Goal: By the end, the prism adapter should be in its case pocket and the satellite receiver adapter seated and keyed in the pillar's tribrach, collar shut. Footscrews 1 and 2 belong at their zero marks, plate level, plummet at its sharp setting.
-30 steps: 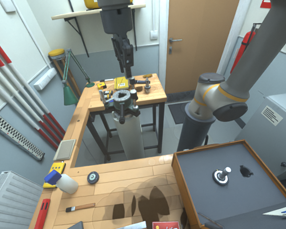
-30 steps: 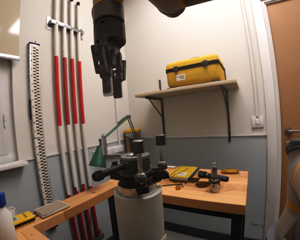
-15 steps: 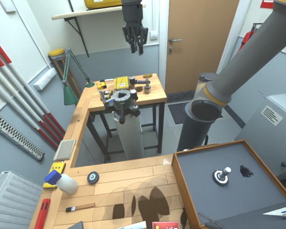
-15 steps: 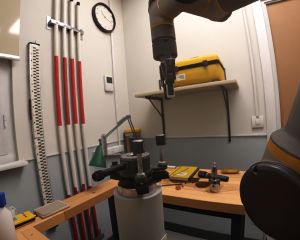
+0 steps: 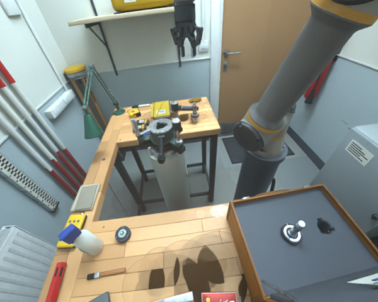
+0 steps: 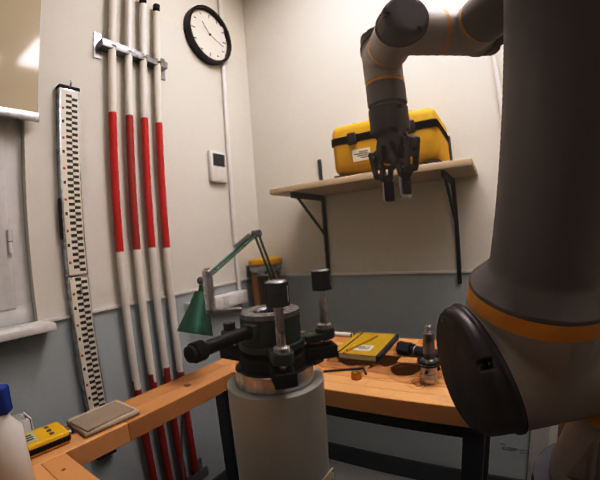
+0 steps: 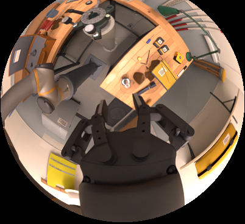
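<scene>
The green tribrach point(image 5: 161, 131) sits on top of the white pillar point(image 5: 171, 175) with its round socket empty and its footscrews standing around it. Behind it on the far table a silver adapter point(image 5: 194, 114) stands upright beside a dark oval mark. Another adapter point(image 5: 293, 231) stands in a pocket of the grey-lined case point(image 5: 303, 242) at the near right, next to an empty pocket. My gripper point(image 5: 186, 48) hangs high above the far table, near the wall shelf, open and holding nothing.
The arm's thick grey links point(image 5: 290, 84) cross the right side between case and table. A yellow case point(image 6: 391, 139) rests on the shelf behind the gripper. A yellow notebook point(image 5: 160, 109), tape measures and a green lamp point(image 5: 93, 125) crowd the far table. A bottle point(image 5: 82, 240) and brush lie on the near bench.
</scene>
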### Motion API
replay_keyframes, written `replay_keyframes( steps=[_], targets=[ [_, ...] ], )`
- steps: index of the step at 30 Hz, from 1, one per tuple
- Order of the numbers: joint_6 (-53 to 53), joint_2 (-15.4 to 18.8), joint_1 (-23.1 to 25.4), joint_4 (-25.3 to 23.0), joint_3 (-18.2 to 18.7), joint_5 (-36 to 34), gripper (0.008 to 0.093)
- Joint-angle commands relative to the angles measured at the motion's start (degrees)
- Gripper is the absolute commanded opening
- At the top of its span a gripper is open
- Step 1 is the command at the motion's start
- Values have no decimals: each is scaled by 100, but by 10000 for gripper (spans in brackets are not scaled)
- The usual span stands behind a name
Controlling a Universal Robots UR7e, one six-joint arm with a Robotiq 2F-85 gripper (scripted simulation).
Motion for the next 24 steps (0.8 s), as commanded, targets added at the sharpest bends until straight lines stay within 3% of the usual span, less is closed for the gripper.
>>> replay_keyframes(
  steps=[1, 11, 24],
  targets=[
    [-153, 42, -77, -15, -32, 1, 530],
    [-1408, 441, -741, -131, -319, 1, 530],
    [-1825, 604, -950, -170, -445, 1, 530]
  ],
)
